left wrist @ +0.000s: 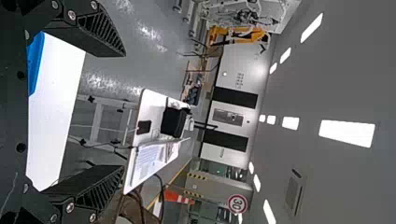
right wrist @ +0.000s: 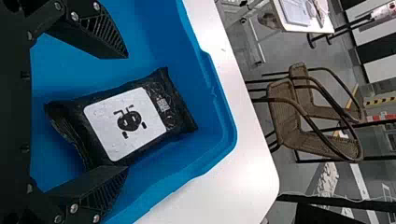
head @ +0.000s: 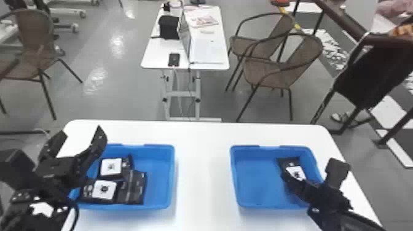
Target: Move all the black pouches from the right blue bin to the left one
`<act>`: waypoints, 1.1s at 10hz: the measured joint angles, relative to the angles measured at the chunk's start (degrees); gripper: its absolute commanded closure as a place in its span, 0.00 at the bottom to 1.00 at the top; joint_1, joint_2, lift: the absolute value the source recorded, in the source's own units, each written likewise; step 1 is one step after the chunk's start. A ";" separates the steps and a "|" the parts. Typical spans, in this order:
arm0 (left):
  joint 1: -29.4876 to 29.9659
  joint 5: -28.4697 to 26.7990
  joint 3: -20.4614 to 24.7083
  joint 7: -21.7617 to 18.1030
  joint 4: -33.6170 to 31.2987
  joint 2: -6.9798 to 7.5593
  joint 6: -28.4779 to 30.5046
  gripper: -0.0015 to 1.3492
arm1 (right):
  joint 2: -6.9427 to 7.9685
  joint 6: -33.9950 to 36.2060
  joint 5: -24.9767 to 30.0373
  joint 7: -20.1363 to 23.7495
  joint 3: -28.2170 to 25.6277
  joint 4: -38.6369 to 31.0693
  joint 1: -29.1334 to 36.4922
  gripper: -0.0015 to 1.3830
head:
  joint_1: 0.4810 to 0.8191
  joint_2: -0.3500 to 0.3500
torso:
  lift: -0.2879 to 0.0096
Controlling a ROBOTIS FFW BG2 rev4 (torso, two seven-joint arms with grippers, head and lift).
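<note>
In the head view my right gripper (head: 296,184) reaches into the right blue bin (head: 245,206), over the near part of a black pouch (head: 290,162) with a white label. The right wrist view has that pouch (right wrist: 180,109) lying between the spread fingers of my right gripper (right wrist: 126,112), not clamped. Several black pouches (head: 135,187) lie in the left blue bin (head: 172,178), some overlapping. My left gripper (head: 81,138) stands open above that bin's left side; in the left wrist view, nothing is between the fingers of the left gripper (left wrist: 123,112).
Both bins stand on a white table (head: 202,172), with a bare strip of tabletop between them. Beyond it are a smaller white table (head: 209,55) with a laptop, and wicker chairs (head: 276,70).
</note>
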 measured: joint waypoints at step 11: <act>0.13 -0.13 0.64 0.07 0.09 -0.53 -1.07 0.13 | 0.61 -0.17 -7.17 -6.44 2.71 -7.82 3.07 0.91 | 0.63 0.42 | 1.00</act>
